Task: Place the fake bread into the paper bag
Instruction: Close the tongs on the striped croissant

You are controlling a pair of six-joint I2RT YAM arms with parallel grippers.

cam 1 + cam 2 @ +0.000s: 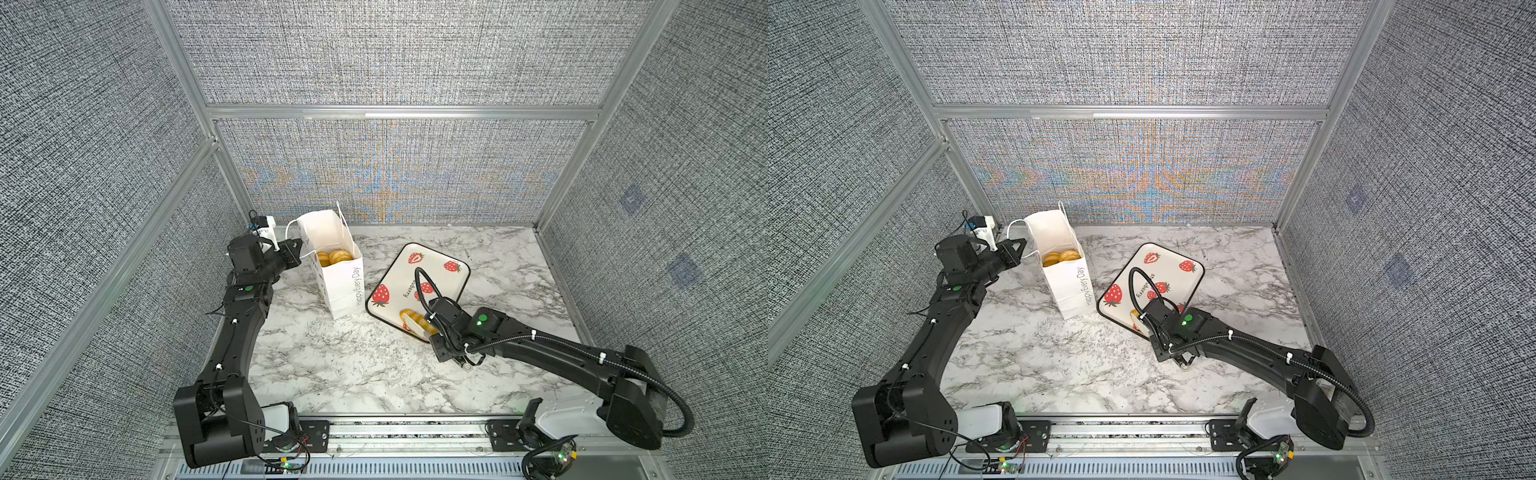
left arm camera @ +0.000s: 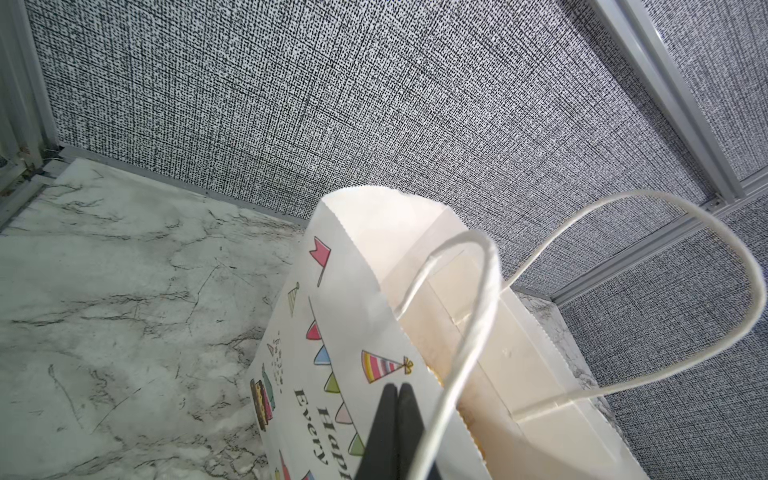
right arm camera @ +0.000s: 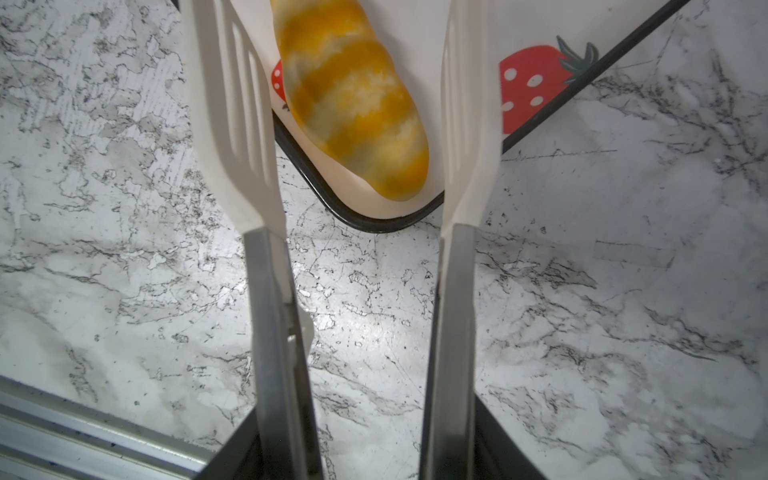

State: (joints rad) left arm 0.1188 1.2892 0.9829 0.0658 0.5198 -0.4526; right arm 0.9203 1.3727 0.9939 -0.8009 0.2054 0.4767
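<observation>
The white paper bag [image 1: 345, 286] [image 1: 1073, 286] stands upright at the back left, mouth open. Two golden rolls of fake bread [image 1: 334, 257] [image 1: 1061, 257] lie inside it. My left gripper [image 1: 296, 245] [image 2: 397, 390] is shut, its tips against the bag's printed side [image 2: 345, 332] just below the rim. A cord handle [image 2: 469, 332] runs past its fingers; I cannot tell if it is pinched. One striped loaf [image 1: 409, 318] [image 3: 353, 95] lies in the near corner of the strawberry tray [image 1: 436, 257]. My right gripper [image 1: 415, 325] [image 3: 353, 83] carries long white tong blades [image 3: 232, 104]. These stand open either side of the loaf, not touching it.
The tray's black rim [image 3: 332, 203] lies on the marble table [image 1: 332, 365], right of the bag. Grey fabric walls with aluminium posts [image 1: 224, 166] close in the back and both sides. A metal rail [image 1: 415, 432] runs along the front edge.
</observation>
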